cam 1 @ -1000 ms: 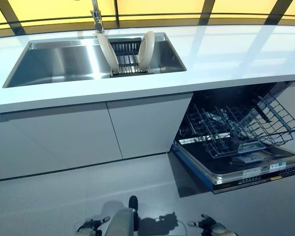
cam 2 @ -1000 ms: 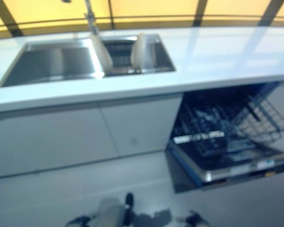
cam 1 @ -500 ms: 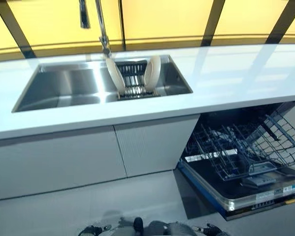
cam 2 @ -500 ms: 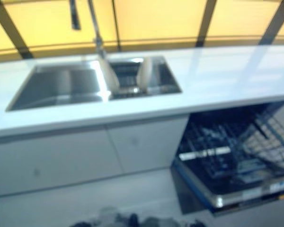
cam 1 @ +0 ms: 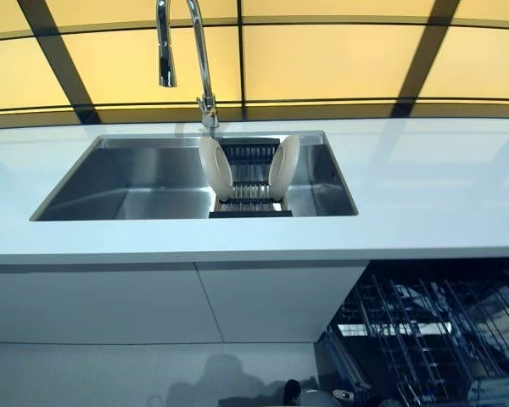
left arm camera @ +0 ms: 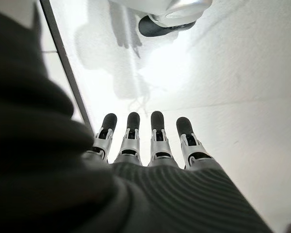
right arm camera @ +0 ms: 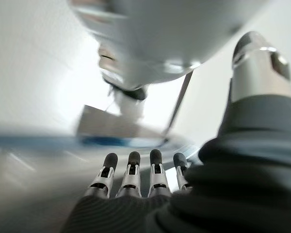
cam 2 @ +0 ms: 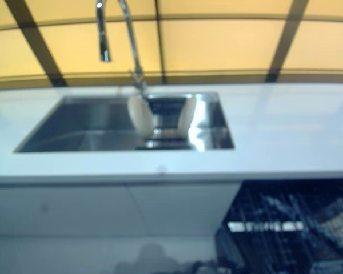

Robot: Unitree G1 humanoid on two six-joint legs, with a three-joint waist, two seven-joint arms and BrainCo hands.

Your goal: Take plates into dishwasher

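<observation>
Nearest, both hands hang low and hold nothing: the left hand (left arm camera: 150,145) shows straight, relaxed fingers over the pale floor, and the right hand (right arm camera: 136,182) likewise has its fingers extended and its thumb apart. Just beyond, the open dishwasher (cam 1: 424,339) shows a dark wire rack (cam 1: 407,331) of thin tines under the counter (cam 1: 424,195), a smooth, glossy white slab. Farther on, two cream plates (cam 1: 215,168) stand on edge in a black ribbed drainer (cam 1: 250,182) inside the brushed steel sink (cam 1: 119,182), leaning apart. Behind rises the chrome faucet (cam 1: 199,59). Reaching well likely means pinching one round, slick rim firmly, lifting it clear of the drainer slots before swinging rackward.
</observation>
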